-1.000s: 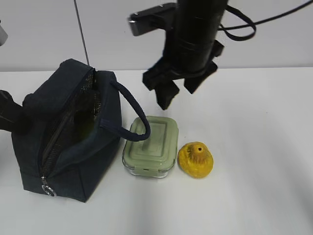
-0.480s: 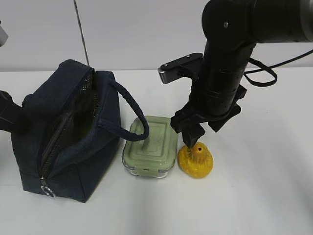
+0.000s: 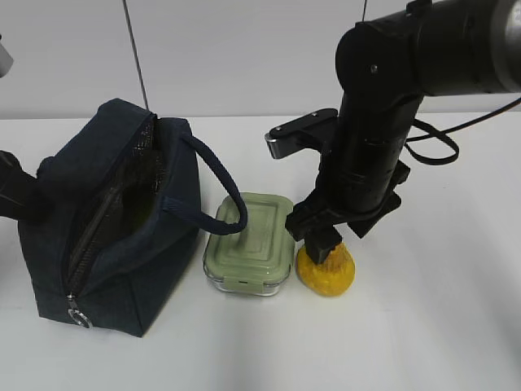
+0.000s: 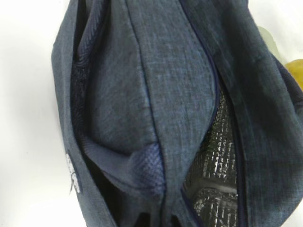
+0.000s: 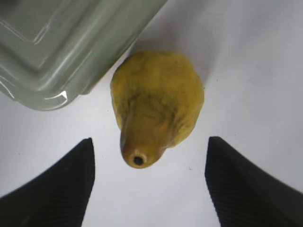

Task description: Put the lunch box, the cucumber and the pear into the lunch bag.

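Note:
The navy lunch bag (image 3: 114, 220) stands at the left with its top zip open and silvery lining (image 4: 218, 156) showing. My left gripper (image 3: 12, 195) is shut on the bag's fabric edge (image 4: 157, 220) at its far left side. The lunch box (image 3: 248, 243), with its sage-green lid, sits just right of the bag. Right of the box lies the yellow pear (image 3: 327, 273). My right gripper (image 3: 328, 244) is straight above the pear and open. In the right wrist view its fingers (image 5: 57, 189) stand on either side of the pear (image 5: 158, 104), apart from it. The cucumber is hidden.
The bag's loop handle (image 3: 224, 208) rests on the lunch box lid. In the right wrist view the lunch box (image 5: 61, 42) lies close to the pear's upper left. White table (image 3: 440, 326) stretches right of the pear and towards the front. A black cable (image 3: 431, 147) hangs behind the right arm.
The right arm has swung right from above the lunch box and come down, so its open jaws now straddle the pear's top. The left gripper and the bag have not moved.

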`<state>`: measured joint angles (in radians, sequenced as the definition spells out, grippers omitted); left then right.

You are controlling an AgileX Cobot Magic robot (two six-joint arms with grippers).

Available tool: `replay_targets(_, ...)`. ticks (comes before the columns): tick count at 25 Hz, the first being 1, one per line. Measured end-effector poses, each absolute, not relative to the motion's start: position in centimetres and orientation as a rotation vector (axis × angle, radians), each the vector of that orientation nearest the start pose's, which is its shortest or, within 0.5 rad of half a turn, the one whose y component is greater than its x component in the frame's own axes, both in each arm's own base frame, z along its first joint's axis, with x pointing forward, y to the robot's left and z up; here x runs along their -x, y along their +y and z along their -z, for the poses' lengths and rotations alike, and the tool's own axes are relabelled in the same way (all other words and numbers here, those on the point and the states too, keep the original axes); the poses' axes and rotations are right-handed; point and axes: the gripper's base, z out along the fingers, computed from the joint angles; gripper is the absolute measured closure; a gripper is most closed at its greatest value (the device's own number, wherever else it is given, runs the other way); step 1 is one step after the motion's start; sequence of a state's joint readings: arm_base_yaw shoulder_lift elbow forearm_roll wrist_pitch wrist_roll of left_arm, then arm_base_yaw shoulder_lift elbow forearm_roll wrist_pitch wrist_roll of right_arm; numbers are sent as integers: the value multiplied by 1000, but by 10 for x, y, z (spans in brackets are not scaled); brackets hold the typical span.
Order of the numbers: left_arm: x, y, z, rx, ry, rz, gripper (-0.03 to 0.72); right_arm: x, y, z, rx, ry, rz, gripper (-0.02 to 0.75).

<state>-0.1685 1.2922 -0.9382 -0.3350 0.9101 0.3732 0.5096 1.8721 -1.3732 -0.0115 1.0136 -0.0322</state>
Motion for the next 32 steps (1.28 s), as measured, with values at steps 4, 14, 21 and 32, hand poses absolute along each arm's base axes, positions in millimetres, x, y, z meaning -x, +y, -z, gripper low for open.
replay_targets(4, -236, -64, -280, -520, 2649, 358, 686, -329, 184, -197, 807, 2905, -47, 183)
replay_targets(14, -236, -64, -280, -520, 2649, 358, 686, -333, 185, -187, 811, 2893, -37, 505)
replay_targets(21, -236, -64, -280, -521, 2649, 356, 686, -326, 180, -214, 811, 2845, -29, 580)
replay_targets(32, -236, -64, -280, -520, 2646, 354, 686, -287, 203, -368, 876, 2269, -549, 589)
